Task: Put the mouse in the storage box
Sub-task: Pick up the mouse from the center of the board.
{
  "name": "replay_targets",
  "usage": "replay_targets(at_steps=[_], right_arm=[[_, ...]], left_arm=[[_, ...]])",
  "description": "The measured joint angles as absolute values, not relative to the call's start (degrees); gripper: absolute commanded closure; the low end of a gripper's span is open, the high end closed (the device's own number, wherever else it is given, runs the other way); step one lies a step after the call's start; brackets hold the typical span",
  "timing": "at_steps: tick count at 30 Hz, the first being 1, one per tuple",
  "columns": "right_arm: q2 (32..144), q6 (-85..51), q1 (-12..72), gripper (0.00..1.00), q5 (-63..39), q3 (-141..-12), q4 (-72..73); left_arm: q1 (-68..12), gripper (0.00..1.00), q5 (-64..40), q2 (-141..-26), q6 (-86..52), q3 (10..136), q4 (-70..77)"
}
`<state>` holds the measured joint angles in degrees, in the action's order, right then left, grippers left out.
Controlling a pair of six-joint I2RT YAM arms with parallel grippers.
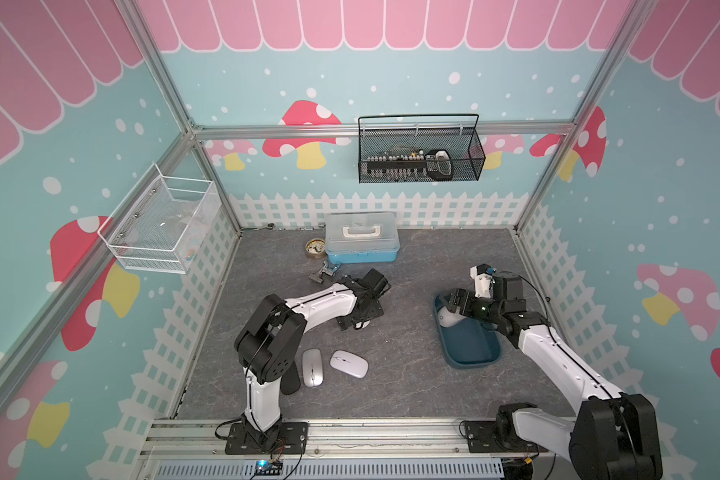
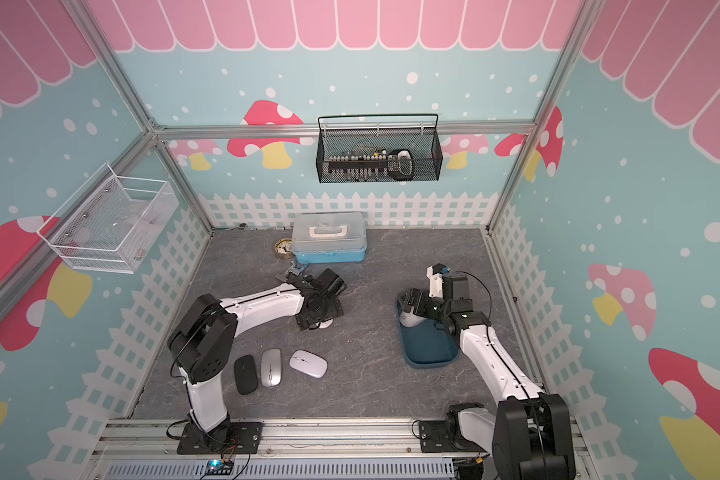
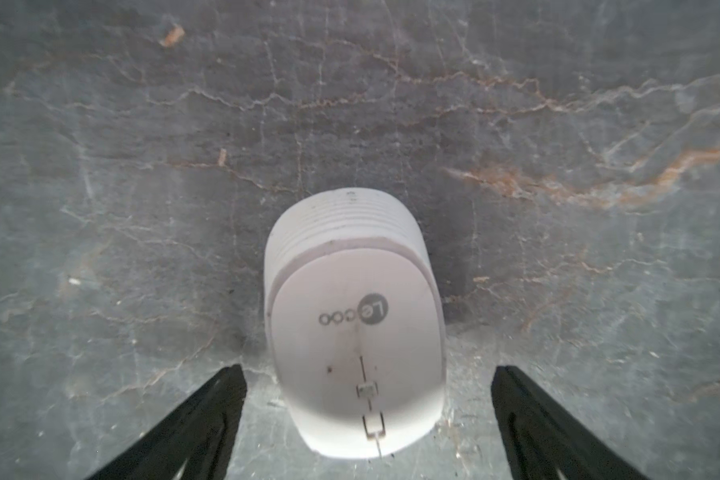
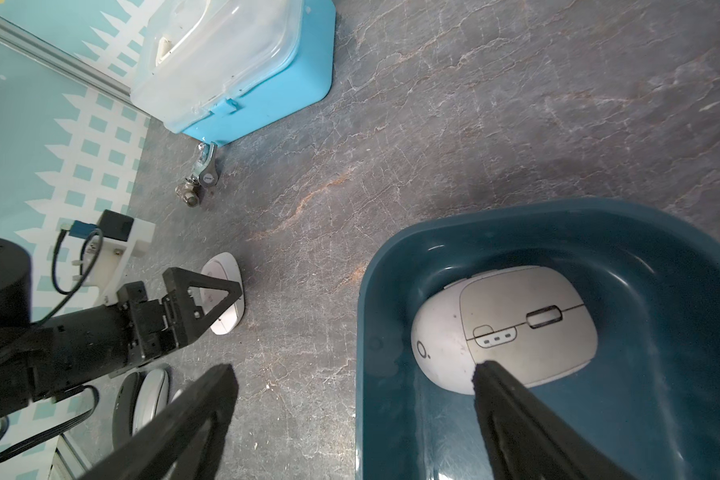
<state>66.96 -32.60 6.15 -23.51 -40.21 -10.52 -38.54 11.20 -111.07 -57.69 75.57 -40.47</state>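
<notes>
Grey mouse [image 4: 508, 328] lies in the far corner of the box [image 4: 641, 232] — right claw [image 4: 353, 365] wide above it. Your left claw [image 3: 368, 368], wide too, straddles the white mouse [image 3: 350, 316] at the middle of the table [image 1: 408, 386] — squeeze it next.

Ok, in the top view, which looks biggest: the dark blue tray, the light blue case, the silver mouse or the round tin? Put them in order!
1. dark blue tray, biggest, though partly hidden
2. light blue case, nearly as big, so it's a close call
3. silver mouse
4. round tin, smallest
</notes>
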Motion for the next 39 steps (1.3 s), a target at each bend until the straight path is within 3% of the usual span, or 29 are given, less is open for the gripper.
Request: replay_targets(at_steps=[7,12,25,28,33,39], right_arm=[[66.9,-32.5,6.2,0.12,-24.1,-39.0,-9.8],[65.0,-32.4,6.2,0.13,-24.1,-38.5,-9.8],[64.4,-32.4,6.2,0.18,-25.8,-37.6,-9.0],[64.4,-33.1,6.2,0.19,-27.8,-37.6,-9.0],[64.3,-37.2,6.4,0.20,-35.9,-37.6,-7.5],[63.6,-42.8,13.1,0.12,-46.1,-38.0,-1.0]], left_arm=[[-38.3,0.11,12.1,-114.8,-56.2,79.0,-42.2],[-38.3,0.21,12.8,-115.3,-54.4,79.5,-43.0],[-37.9,0.67,11.6,-114.0,-47.7,77.7,-40.4],[-37.5,0.73,6.5,-109.4,-43.3,72.7,-36.6],[-38.5,0.71,0.1,-94.7,-34.3,64.8,-29.4],[-43.3,0.69,-1.0,-76.0,-18.8,56.6,-17.8]])
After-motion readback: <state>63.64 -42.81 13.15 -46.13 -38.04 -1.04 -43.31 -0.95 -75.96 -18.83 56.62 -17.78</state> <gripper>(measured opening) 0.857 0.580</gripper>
